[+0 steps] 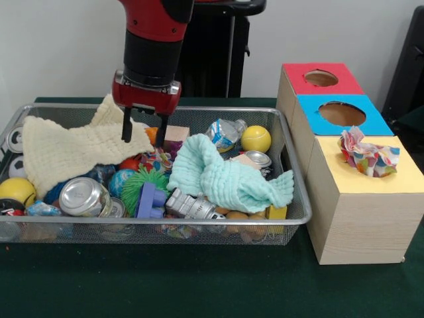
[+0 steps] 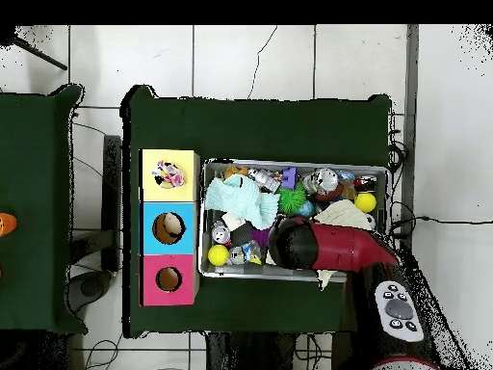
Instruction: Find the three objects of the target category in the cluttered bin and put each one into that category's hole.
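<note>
A dotted cloth sits bunched in the yellow cube's hole; gripper, jaws apart, hangs over the bin.

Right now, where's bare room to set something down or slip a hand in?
Free: the green table in front of the bin, and the yellow cube's top beside the polka-dot cloth. The bin itself is crowded throughout.
</note>
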